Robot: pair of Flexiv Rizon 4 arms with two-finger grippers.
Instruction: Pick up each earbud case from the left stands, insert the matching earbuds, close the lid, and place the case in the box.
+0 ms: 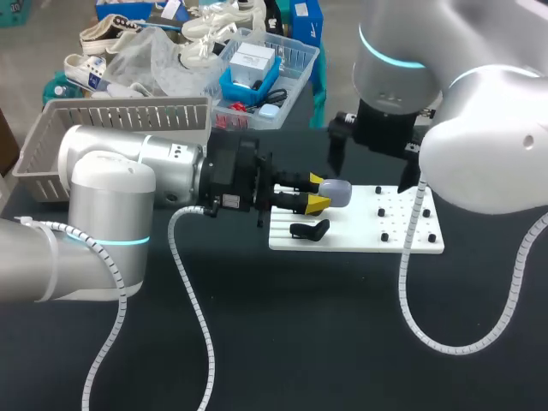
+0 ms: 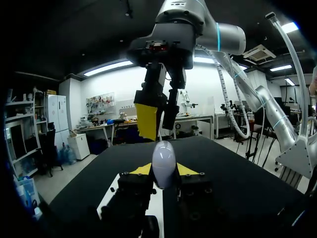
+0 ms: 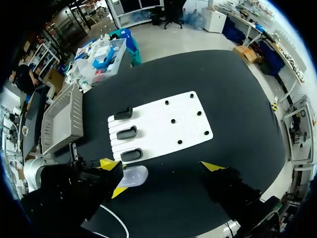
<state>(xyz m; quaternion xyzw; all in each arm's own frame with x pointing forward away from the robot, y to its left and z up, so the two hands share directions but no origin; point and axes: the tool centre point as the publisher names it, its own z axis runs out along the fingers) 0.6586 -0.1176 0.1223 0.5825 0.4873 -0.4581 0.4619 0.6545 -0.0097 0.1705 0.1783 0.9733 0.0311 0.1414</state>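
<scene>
The left claw (image 1: 318, 193) is closed on the case (image 1: 337, 193). Both yellow pads press on it from two sides, and its rounded front end sticks out ahead of the tips. The case is lifted off the worktop (image 1: 300, 342), over the near edge of the white board (image 1: 402, 241). An empty black stand (image 1: 310, 229) lies just under the claw. The right claw (image 1: 373, 163) hangs above and ahead of the case with its fingers wide apart and nothing between them. The basket (image 1: 111, 116) is well behind the left claw, beside its arm.

The case looks small and light, a hard, smooth shell of pale plastic with an egg-like shape. Such a surface is probably slippery, and the round form could turn or slide out between the flat pads if the grip is weak. It seems stiff enough for a firm squeeze. The best hold is likely across the two broad sides, low on the body, so that the lid end is free to open. The lid seems shut, but the seam does not show clearly.

No writing or mark shows on the case. A small label (image 1: 228, 202) sits on the left claw's body, but it is too small to read.
</scene>
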